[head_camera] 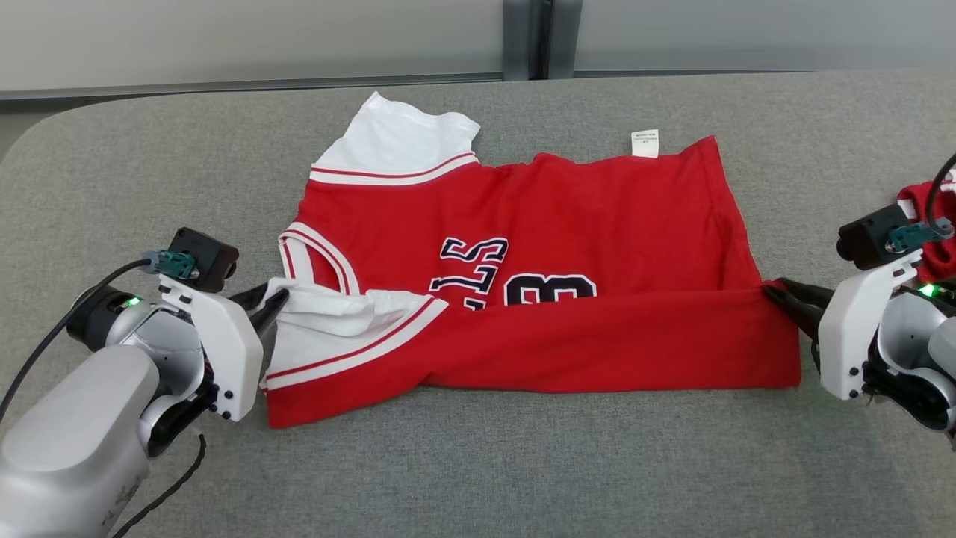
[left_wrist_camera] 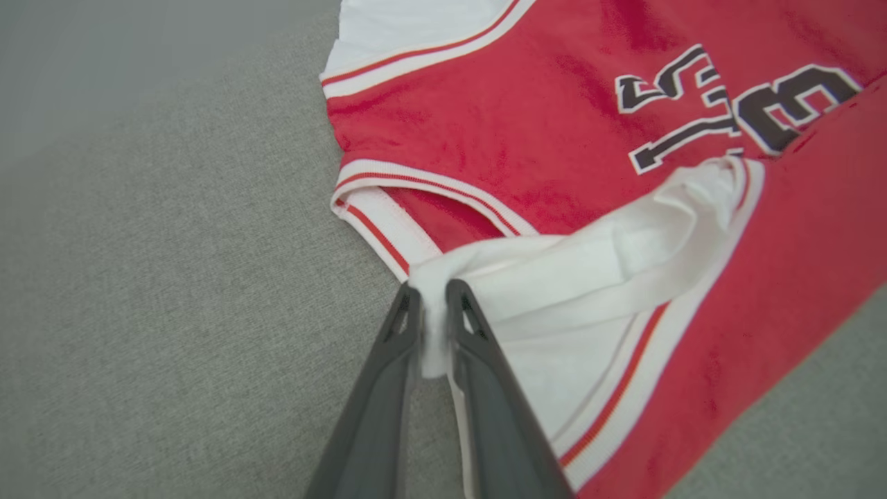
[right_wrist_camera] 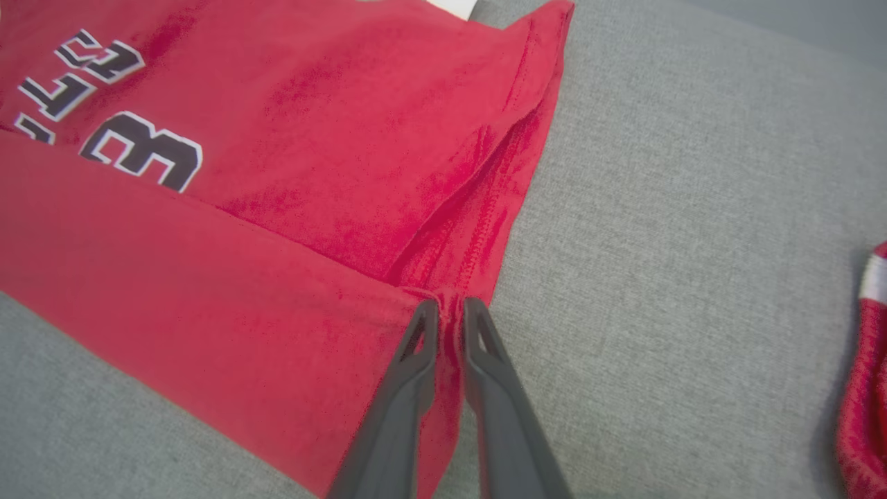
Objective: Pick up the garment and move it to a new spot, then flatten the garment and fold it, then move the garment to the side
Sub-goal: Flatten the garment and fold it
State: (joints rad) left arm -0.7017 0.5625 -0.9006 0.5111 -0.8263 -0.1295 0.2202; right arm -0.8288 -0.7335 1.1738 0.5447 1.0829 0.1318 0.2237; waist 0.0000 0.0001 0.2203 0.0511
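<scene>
The left end effector pinches the garment's sleeve, the right end effector its hem — either slipping could skew the fold.

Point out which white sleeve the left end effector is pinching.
The near sleeve, folded over the jersey front, held by the left end effector. The far sleeve lies flat, untouched.

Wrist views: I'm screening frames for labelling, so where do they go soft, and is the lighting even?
Left wrist view: the table blurs toward the upper left, and the garment looks slightly smeared. Right wrist view: the garment's surface is soft, the table weave sharper. Head view: crisp, even light, soft shadows, no glare.
</scene>
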